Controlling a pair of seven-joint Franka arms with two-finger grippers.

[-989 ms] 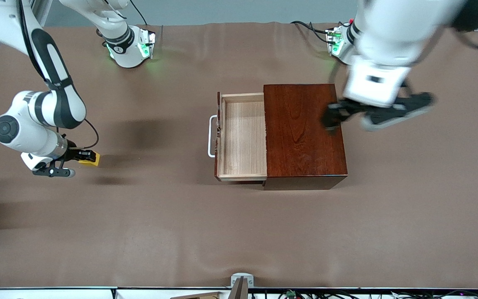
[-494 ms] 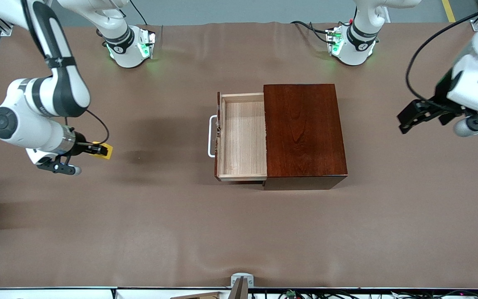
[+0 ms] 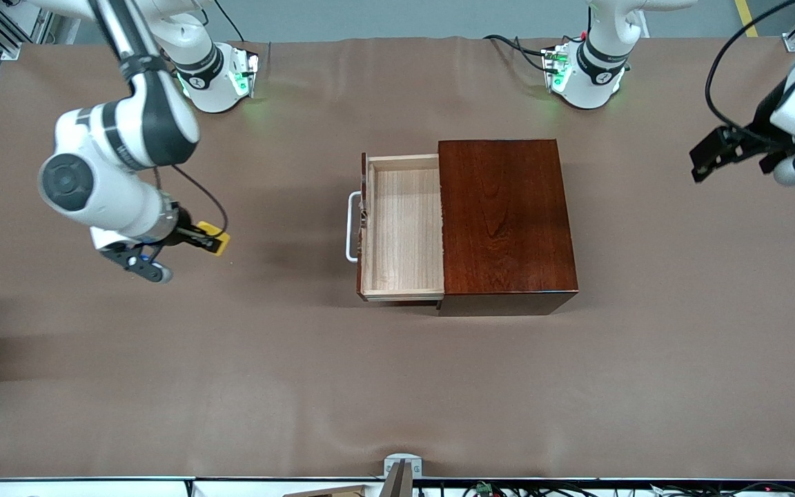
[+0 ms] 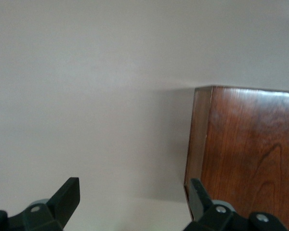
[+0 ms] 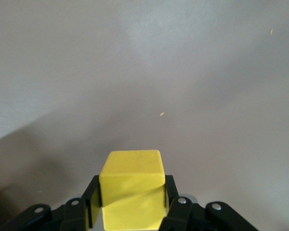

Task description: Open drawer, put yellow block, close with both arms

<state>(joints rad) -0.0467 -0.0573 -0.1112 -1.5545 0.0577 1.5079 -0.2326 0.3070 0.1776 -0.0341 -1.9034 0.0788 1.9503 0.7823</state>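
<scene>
The dark reddish-brown wooden box (image 3: 508, 221) stands mid-table with its pale-wood drawer (image 3: 403, 228) pulled out toward the right arm's end, white handle (image 3: 351, 226) showing; the tray holds nothing. My right gripper (image 3: 212, 241) is shut on the yellow block (image 3: 215, 241) above the bare cloth, between the right arm's end of the table and the drawer. In the right wrist view the yellow block (image 5: 133, 190) sits clamped between both fingers. My left gripper (image 3: 708, 155) hangs open and holds nothing above the cloth at the left arm's end; its wrist view shows a corner of the box (image 4: 250, 149).
Brown cloth (image 3: 397, 386) covers the whole table. The two arm bases (image 3: 214, 79) (image 3: 587, 76) glow green along the table edge farthest from the front camera. A small grey mount (image 3: 402, 464) sits at the edge nearest the front camera.
My right gripper has carried the yellow block up off the cloth and toward the drawer. My left gripper has swung away from the box top out to the left arm's end of the table.
</scene>
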